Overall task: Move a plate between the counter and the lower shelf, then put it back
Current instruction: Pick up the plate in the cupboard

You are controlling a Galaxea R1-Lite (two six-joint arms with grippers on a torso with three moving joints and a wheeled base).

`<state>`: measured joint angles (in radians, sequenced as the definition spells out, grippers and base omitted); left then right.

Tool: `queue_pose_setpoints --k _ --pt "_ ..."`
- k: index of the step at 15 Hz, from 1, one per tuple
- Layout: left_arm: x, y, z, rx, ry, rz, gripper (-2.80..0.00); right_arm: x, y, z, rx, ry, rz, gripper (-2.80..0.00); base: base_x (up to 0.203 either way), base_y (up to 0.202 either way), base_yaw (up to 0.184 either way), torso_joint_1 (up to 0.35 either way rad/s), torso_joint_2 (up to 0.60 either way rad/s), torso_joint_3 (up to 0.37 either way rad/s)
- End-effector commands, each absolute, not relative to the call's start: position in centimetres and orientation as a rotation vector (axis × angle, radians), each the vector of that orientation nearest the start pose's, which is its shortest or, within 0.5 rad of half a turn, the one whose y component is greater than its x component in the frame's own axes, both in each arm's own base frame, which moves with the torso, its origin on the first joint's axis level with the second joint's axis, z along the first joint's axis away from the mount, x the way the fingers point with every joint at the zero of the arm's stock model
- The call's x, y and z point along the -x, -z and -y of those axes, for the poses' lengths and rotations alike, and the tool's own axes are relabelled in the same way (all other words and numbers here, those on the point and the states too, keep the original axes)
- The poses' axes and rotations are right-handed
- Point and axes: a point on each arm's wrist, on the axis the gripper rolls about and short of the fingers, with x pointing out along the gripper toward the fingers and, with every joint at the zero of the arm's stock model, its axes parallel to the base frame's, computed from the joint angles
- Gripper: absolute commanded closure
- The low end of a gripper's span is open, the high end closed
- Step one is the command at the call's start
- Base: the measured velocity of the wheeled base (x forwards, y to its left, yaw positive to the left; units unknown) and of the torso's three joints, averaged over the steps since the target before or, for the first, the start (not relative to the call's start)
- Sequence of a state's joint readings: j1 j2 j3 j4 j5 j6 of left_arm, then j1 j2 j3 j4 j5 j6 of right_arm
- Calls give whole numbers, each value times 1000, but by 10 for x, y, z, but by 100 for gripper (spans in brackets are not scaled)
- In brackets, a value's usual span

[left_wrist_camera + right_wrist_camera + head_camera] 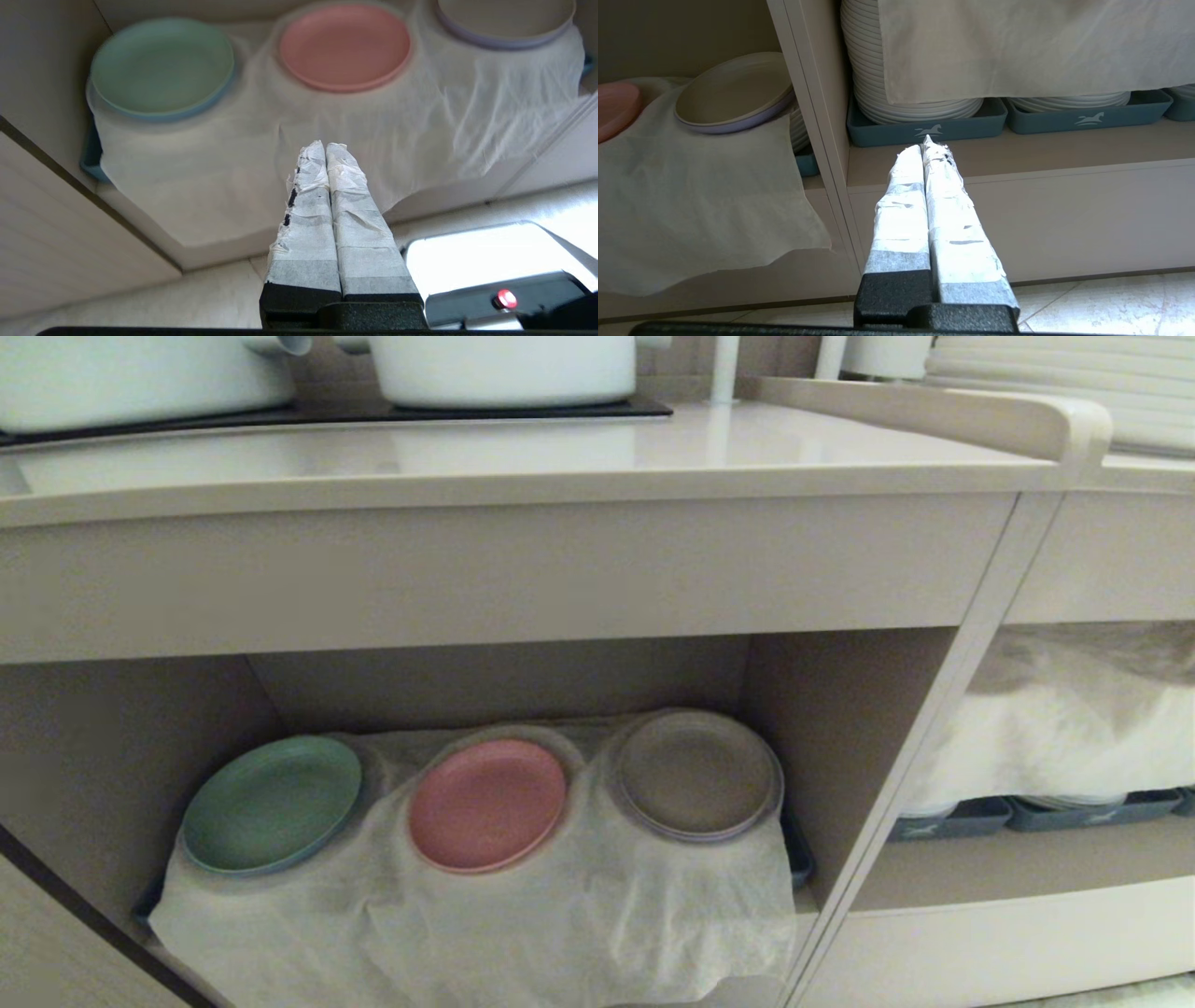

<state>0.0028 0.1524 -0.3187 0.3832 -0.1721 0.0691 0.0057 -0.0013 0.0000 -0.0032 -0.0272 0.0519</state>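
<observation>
Three plates sit side by side on the loose white cloth (579, 915) lining the lower shelf (840, 728), the pink plate (487, 803) between the other two, so the empty, clenched left pincer (326, 148) risks snagging cloth or nudging the green plate (271, 803).

A small round matte pink plate (486, 805) sits at lower centre, a green plate (271, 805) at lower left, a perhaps greyish-beige plate (698, 775) right of centre, all on thin white cloth (523, 915); glossy beige worktop (560, 457) fills the upper frame.
</observation>
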Motion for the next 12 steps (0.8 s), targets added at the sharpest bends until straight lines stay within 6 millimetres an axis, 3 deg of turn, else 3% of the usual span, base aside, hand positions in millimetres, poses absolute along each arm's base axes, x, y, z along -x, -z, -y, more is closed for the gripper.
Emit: queue_pose_setpoints --k 1,7,12 --pt "18 -142 4 -35 203 -336 0 23 -76 1 -52 21 4 0 0 0 0 0 0 0" --pt "-23 -157 7 -19 314 -563 0 23 -76 1 -52 21 4 0 0 0 0 0 0 0" --pt "-57 -146 15 -36 424 -801 0 23 -76 1 -52 21 4 0 0 0 0 0 0 0"
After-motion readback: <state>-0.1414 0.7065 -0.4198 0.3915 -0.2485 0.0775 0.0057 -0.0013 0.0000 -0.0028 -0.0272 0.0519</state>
